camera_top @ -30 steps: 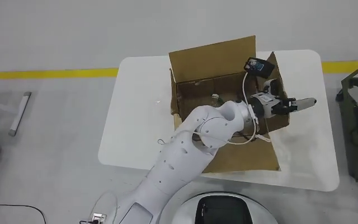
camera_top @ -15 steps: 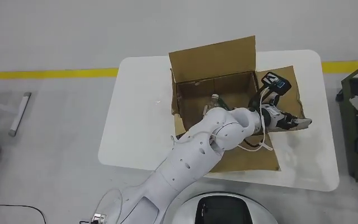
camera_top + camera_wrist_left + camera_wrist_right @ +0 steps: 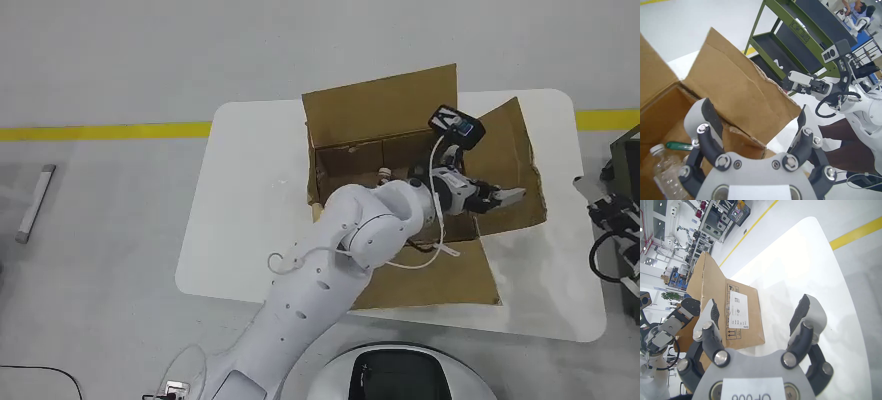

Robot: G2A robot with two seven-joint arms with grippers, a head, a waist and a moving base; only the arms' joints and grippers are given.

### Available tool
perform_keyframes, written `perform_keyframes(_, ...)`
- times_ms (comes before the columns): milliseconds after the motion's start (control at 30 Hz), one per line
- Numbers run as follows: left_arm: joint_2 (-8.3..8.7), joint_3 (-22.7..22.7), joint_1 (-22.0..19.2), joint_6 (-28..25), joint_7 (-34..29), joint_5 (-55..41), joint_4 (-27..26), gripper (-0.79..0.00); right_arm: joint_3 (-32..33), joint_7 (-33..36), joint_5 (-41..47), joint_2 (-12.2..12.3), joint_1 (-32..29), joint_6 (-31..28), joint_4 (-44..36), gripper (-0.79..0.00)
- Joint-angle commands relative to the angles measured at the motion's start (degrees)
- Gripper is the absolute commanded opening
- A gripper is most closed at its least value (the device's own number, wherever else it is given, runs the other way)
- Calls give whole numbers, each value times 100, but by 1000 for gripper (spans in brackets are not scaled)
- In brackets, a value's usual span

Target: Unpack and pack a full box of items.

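Left gripper (image 3: 753, 111) spread wide, empty, above side flap of open brown cardboard box (image 3: 385, 110). Right gripper (image 3: 759, 303) spread too, empty, beside box. Clear plastic bottle (image 3: 664, 166) inside box.

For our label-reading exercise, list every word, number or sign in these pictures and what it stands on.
White label on cardboard box: too small to read.
Handling signs on the box: paired up-arrows; others blurred.
Green cart: a cut-out name, not quoted.
Tag on right gripper: upside down, cut off.

The left arm (image 3: 370, 225) covers much of the box (image 3: 380, 105); the bottle (image 3: 664, 166) is cropped.
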Motion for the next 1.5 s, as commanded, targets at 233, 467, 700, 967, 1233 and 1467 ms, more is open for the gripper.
perform_keyframes(233, 315, -399, 479, 154, -1892, 1868, -259, 0, -103, 23, -201, 20, 42, -26, -36, 0)
perform_keyframes(467, 348, -368, 533, 132, -1960, 2299, -111, 0, -166, -26, -319, 25, 23, -32, -76, 0)
perform_keyframes(700, 348, -368, 533, 132, -1960, 2299, -111, 0, -206, -137, -274, 5, -188, -90, -25, 0)
perform_keyframes(967, 293, -250, 245, 108, -1960, 2374, 203, 0, -294, -203, -282, -5, -263, -132, 6, 0)
perform_keyframes(1233, 68, 168, -507, 472, -2490, 2405, 1386, 0, -339, -234, -293, -10, -318, -168, 2, 0)
perform_keyframes(1467, -61, 266, -824, 676, -2526, 2410, 2140, 0, -330, -263, -295, -17, -413, -198, -24, 0)
